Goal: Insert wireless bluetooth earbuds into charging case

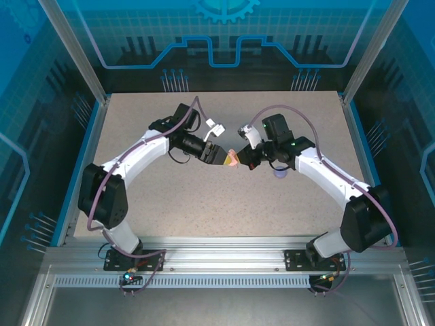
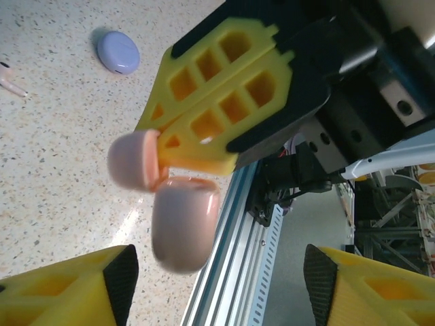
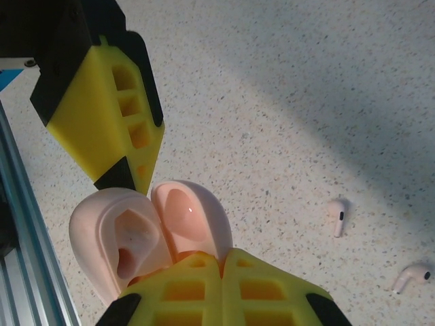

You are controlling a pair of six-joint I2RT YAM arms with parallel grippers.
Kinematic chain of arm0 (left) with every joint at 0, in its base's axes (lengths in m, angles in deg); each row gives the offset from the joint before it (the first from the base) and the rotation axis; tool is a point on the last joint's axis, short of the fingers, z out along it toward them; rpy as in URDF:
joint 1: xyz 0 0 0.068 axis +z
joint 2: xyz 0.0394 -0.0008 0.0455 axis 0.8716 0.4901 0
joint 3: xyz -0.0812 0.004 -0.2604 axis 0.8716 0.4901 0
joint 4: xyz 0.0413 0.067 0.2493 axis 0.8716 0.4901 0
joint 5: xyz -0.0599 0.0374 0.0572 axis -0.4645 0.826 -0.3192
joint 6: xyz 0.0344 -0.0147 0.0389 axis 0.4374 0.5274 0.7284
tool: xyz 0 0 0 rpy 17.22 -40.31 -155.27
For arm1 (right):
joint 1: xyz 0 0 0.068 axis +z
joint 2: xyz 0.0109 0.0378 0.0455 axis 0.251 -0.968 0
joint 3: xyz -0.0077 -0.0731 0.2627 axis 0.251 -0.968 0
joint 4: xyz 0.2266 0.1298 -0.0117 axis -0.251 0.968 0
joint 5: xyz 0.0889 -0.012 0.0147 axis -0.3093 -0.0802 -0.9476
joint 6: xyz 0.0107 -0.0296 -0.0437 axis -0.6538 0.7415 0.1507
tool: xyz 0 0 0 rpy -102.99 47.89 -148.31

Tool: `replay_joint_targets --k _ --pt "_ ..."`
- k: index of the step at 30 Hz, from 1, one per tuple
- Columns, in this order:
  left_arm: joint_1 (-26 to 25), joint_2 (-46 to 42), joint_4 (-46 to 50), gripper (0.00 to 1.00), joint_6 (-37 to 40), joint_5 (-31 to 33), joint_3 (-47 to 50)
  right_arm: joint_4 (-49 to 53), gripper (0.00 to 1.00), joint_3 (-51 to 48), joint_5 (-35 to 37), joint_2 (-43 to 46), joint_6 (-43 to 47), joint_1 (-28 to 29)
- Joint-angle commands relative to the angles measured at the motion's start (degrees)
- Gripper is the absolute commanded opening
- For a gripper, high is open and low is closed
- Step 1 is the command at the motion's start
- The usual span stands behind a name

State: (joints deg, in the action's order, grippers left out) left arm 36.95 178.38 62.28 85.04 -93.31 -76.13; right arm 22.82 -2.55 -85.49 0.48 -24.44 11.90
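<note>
Above the middle of the table (image 1: 204,204), pinched where its two halves join by the tightly closed right gripper (image 3: 219,261): a pink charging case (image 3: 146,234), lid standing open, moulded hollows of both halves turned to the right wrist camera. Facing it from the left, just beside the case, with fingers spread wide: the left gripper (image 2: 220,278). Right of the middle, flat on the table beside the right arm: a purple case (image 2: 117,51), closed. Farther from the near edge than the pink case, lying well apart from it: one pale earbud (image 3: 338,217) and, near it, another pale earbud (image 3: 412,276). Speckled beige tabletop; aluminium rail (image 1: 217,248) along the near edge; blue printed walls (image 1: 217,41) around.
</note>
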Motion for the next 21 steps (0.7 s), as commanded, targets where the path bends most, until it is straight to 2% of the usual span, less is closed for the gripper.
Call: replay_joint_targets --k 1,21 --pt "-0.29 1.53 3.05 0.65 2.34 -2.62 -2.18 1.79 0.00 2.33 -1.17 -0.50 1.24 0.89" --pt "-0.78 3.65 4.50 0.47 3.28 -2.97 -3.04 1.95 0.00 3.74 -0.89 -1.68 0.87 3.10"
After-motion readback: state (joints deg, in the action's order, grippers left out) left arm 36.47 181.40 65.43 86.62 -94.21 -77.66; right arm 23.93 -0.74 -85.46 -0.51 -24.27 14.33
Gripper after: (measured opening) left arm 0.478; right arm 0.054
